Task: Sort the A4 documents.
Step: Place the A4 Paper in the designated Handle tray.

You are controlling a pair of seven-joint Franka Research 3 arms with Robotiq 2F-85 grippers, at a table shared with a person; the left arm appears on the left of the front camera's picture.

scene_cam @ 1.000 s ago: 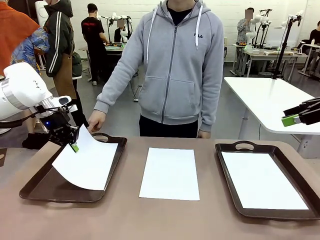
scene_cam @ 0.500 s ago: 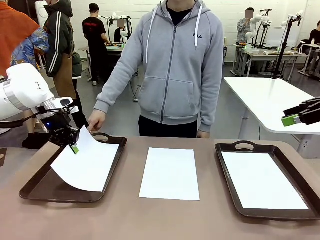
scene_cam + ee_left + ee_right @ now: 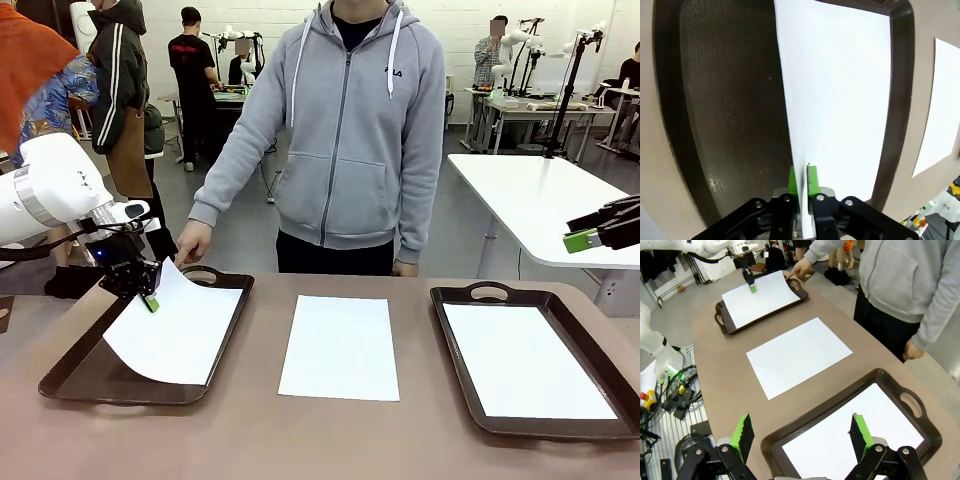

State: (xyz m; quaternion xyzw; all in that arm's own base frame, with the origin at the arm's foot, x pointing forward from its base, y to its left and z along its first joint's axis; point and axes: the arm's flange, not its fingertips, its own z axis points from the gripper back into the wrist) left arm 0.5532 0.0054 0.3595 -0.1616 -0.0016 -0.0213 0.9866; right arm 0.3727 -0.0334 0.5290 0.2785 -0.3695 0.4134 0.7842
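Atop the brown table [image 3: 250, 440], sheet [image 3: 338, 347] between trays [image 3: 85, 375]; white bench [image 3: 540, 200] beyond.

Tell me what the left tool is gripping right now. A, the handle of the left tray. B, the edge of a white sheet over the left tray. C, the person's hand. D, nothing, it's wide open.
B: the left tool has its green pads closed on the edge of the white sheet, holding that edge raised above the left tray.
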